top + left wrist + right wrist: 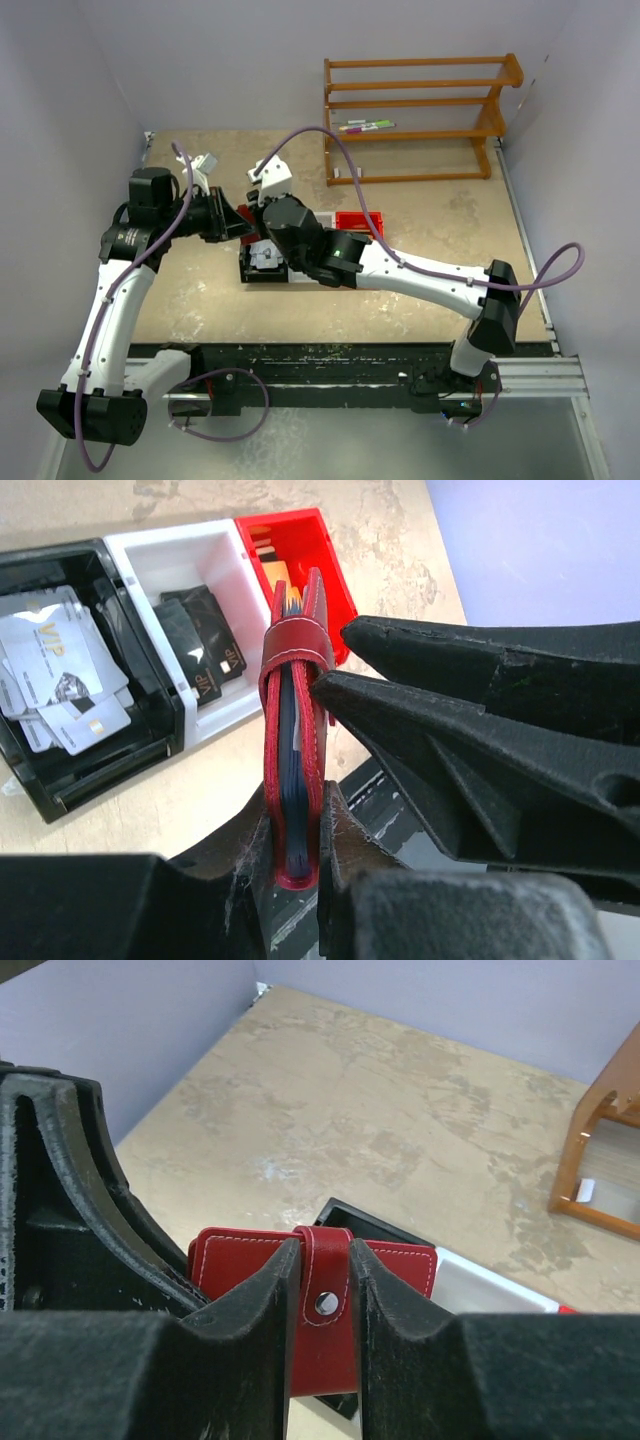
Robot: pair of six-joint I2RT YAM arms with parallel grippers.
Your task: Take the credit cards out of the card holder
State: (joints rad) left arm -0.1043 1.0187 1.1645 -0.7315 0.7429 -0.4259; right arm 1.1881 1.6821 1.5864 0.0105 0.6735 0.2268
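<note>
The card holder [295, 730], dark red with white stitching, is folded shut and held upright above the table. My left gripper [297, 825] is shut on its lower edge, where blue-grey sleeves [291, 790] show between the covers. My right gripper [325, 1260] comes from the other side, and its fingers [262, 1300] are parted at the red strap tab [325, 1285] with the metal snap. Loose credit cards lie in the bins below: white ones [60, 670], black ones [205, 640] and tan ones [275, 565]. In the top view both grippers meet over the left part of the table [248, 222].
A black bin [100, 770], a white bin [180, 555] and a red bin [320, 540] stand side by side under the holder. A wooden rack [420, 120] with markers on it stands at the back right. Grey walls enclose the tan table.
</note>
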